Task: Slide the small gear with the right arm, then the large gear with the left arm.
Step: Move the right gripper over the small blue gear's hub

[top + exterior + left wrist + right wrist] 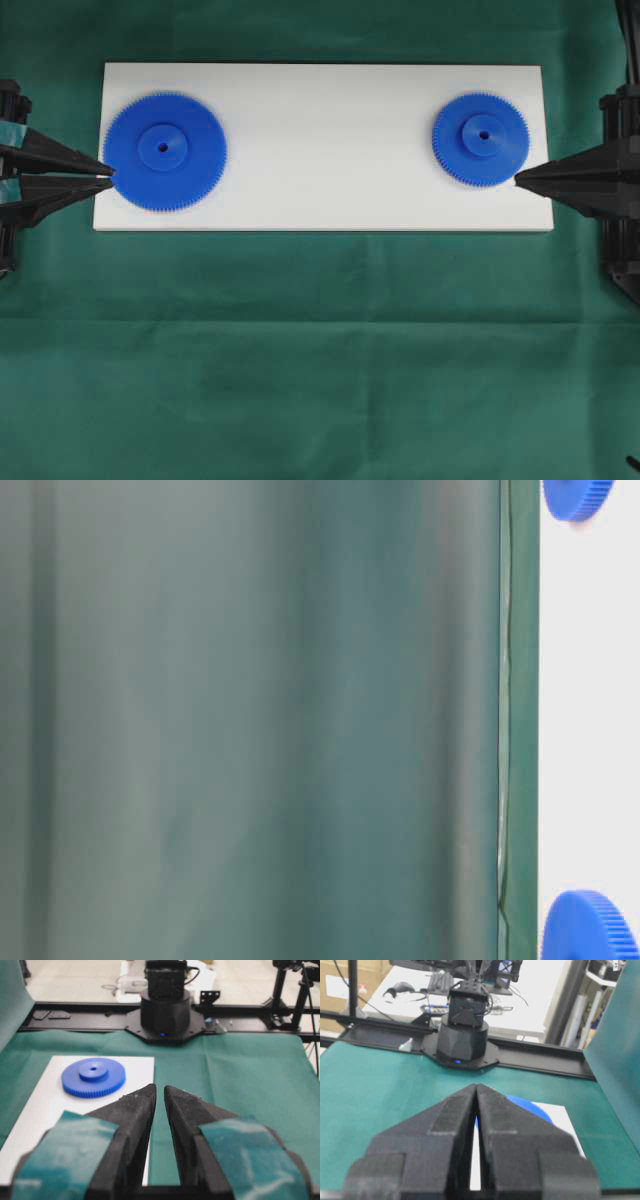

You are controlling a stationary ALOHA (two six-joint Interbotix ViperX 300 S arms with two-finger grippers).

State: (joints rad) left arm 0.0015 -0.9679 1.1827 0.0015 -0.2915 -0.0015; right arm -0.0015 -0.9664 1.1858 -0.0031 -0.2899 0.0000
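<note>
Black pointed fingers [455,1125] of the right gripper [519,178] fill the foreground of the right wrist view, pressed together with no more than a hairline seam between them, nothing held. Just past their tips a blue arc of the small gear [482,139] shows on the white board [330,140].

From overhead, the right arm [600,180] enters from the right edge. Its closed tip appears at the lower right rim of the small gear but is high above it, not touching. The small gear lies flat near the board's right end, hub and centre hole up.

The left arm [25,170] enters from the left edge. The left gripper [108,171] has its two pointed fingers a narrow gap apart, tips appearing at the left rim of the large gear [165,151] but high above it, gripping nothing. In the left wrist view the same fingers [135,1110] stand slightly parted, with teal tape patches on their bases, and a blue gear [93,1077] rests on the board beyond and to their left.

The large gear lies flat near the board's left end, well apart from the small gear, with bare board between them.

The board rests on a green cloth [320,350] covering the table. At table level, portions of two blue toothed rims [590,925] appear against the white board.
</note>
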